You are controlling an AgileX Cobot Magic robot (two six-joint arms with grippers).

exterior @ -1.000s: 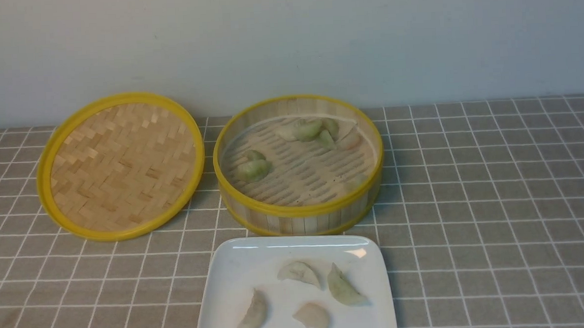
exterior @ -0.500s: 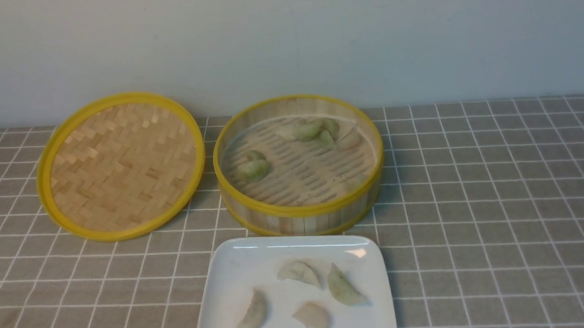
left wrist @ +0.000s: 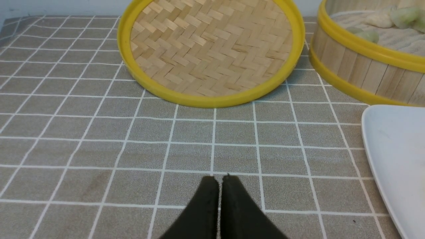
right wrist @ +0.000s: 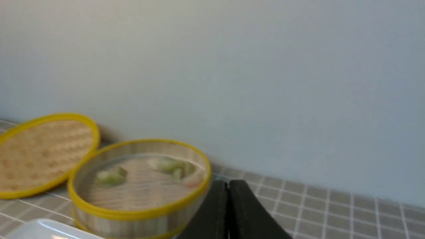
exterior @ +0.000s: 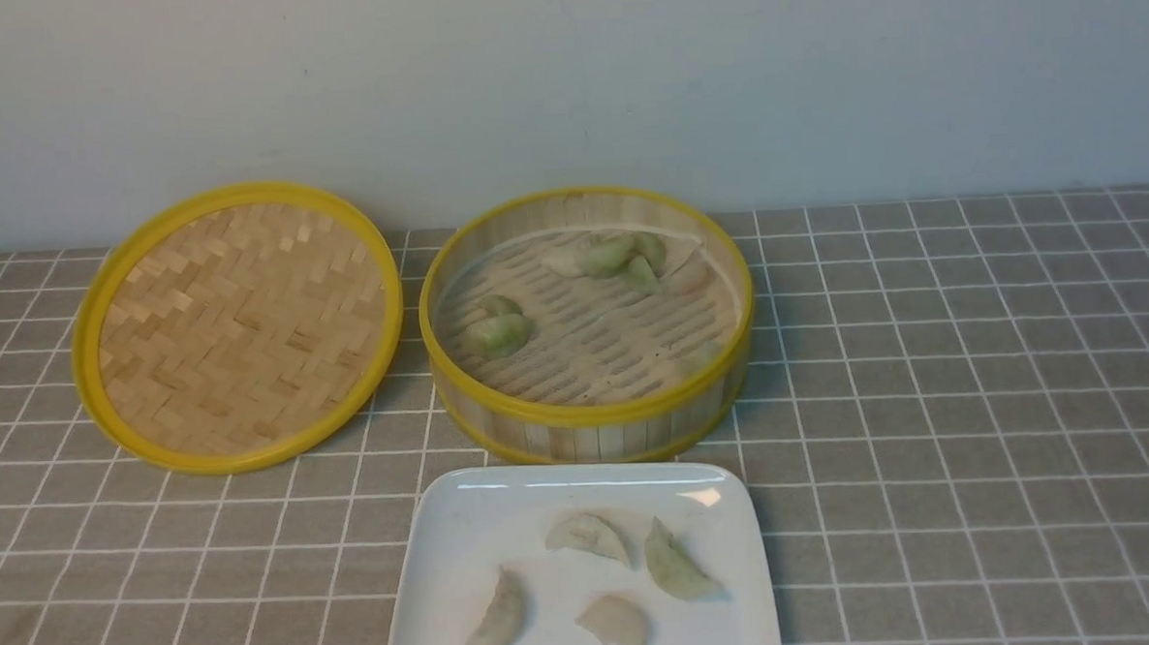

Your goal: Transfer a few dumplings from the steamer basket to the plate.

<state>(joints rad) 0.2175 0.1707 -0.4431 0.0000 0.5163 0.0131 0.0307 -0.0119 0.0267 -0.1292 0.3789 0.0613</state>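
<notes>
The steamer basket (exterior: 593,419) stands at the table's middle back and holds several pale green dumplings (exterior: 499,333). The white plate (exterior: 467,531) lies in front of it with several dumplings (exterior: 589,535) on it. Neither arm shows in the front view. In the left wrist view my left gripper (left wrist: 219,179) is shut and empty over bare cloth, left of the plate (left wrist: 395,149) and well away from the basket (left wrist: 358,66). In the right wrist view my right gripper (right wrist: 228,183) is shut and empty, raised to the right of the basket (right wrist: 139,212).
A flat woven bamboo disc with a yellow rim (exterior: 235,323) leans against the wall left of the basket; it also shows in the left wrist view (left wrist: 212,49). A grey checked cloth (exterior: 975,392) covers the table. A pale wall stands behind.
</notes>
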